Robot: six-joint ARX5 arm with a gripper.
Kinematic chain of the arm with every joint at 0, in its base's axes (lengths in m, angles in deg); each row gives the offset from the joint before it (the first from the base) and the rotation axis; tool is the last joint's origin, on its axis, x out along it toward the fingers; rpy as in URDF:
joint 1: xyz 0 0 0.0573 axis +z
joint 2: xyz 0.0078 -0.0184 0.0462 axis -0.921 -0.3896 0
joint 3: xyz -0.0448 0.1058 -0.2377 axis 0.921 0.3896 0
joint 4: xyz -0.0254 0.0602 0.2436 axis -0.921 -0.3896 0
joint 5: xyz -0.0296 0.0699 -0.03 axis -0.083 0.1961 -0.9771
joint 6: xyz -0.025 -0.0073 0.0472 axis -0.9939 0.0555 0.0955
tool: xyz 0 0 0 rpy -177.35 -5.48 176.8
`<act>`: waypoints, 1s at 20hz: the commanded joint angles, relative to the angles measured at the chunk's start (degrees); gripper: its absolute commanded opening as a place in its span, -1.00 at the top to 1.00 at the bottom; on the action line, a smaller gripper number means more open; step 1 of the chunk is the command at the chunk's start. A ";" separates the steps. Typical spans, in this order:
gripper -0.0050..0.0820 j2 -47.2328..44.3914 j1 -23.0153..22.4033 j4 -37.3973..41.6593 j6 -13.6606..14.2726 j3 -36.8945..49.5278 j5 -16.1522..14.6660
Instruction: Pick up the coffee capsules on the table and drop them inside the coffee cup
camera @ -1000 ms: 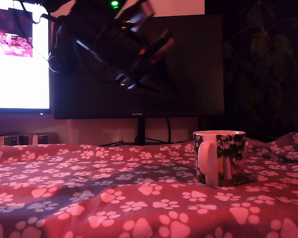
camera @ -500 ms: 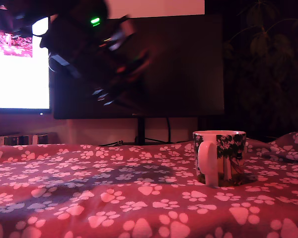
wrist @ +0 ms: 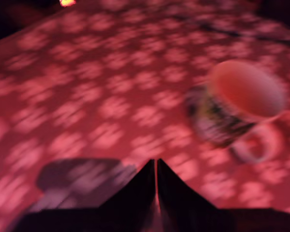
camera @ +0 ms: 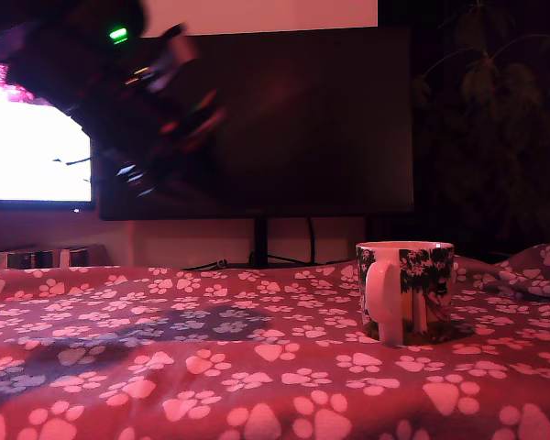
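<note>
From the wrist view, my gripper (wrist: pixel 156 186) shows its fingers pressed together, nothing between them. One coffee cup (camera: pixel 405 289) stands upright on the table (camera: pixel 211 367), at about four o'clock from the raised arm in the exterior view. Capsules counted: none visible in either view. I judge a slower sweep is needed; motion blur hampers locating any capsule.
</note>
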 commanded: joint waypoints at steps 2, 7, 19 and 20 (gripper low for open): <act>0.93 2.82 1.90 0.70 -0.31 3.63 -0.02; 0.93 6.10 5.46 0.61 -0.55 7.89 -0.02; 0.93 9.55 6.82 -2.12 -0.57 9.88 1.36; 0.93 9.57 6.82 -2.08 -0.57 9.88 1.81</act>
